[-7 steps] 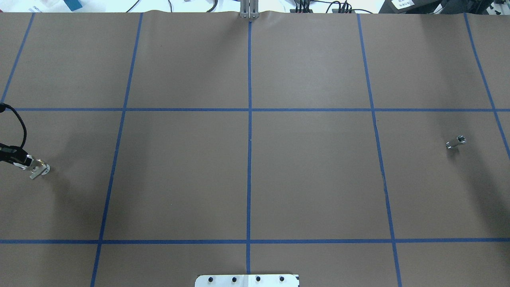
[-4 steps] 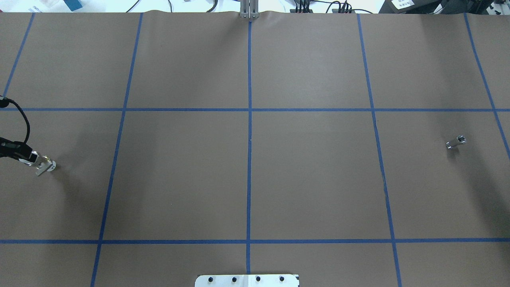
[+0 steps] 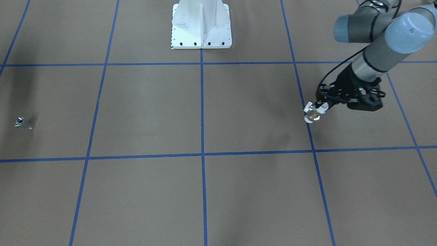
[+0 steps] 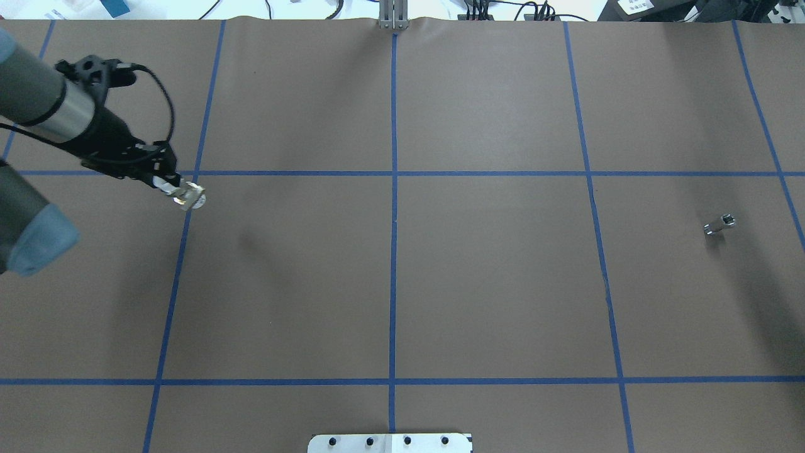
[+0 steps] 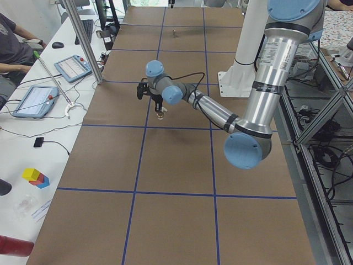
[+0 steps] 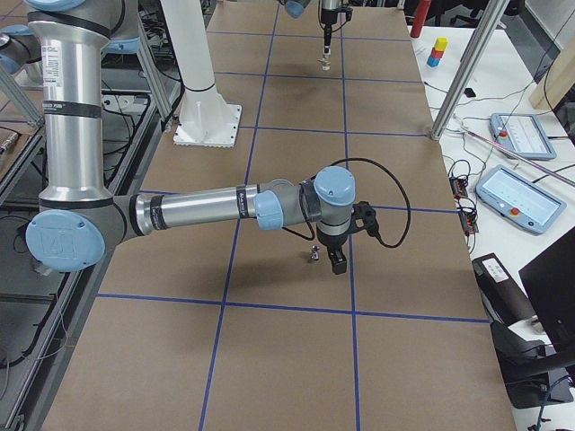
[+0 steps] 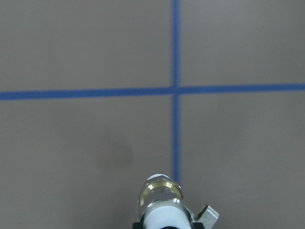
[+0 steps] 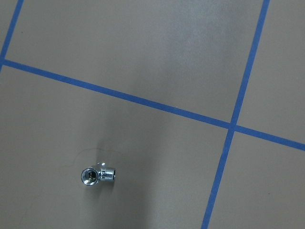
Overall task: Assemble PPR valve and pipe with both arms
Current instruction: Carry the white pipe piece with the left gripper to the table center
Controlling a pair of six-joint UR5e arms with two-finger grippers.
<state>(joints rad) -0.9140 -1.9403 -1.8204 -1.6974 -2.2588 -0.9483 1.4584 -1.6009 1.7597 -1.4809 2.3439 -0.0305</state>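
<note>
My left gripper (image 4: pixel 167 184) is shut on the white end of the PPR valve (image 4: pixel 190 197), a brass body with a silver lever, held above the brown table at the left. It also shows in the front view (image 3: pixel 311 115) and the left wrist view (image 7: pixel 162 196). The pipe (image 4: pixel 720 224), a small shiny silver fitting, lies alone on the table far right; it shows in the front view (image 3: pixel 23 123) and the right wrist view (image 8: pixel 97 174), its dark opening visible. My right gripper (image 6: pixel 335 260) hangs close beside the pipe (image 6: pixel 315 254); I cannot tell if it is open.
Blue tape lines divide the brown table into squares. The white pedestal base (image 3: pixel 201 25) stands at the robot's side, middle. A metal post (image 4: pixel 393 16) stands at the far edge. Tablets and cables (image 5: pixel 71 66) lie on the operators' bench beyond the table.
My left arm has swung in from the table's left edge, rightward and farther from the robot, carrying the valve. The pipe has not moved.
</note>
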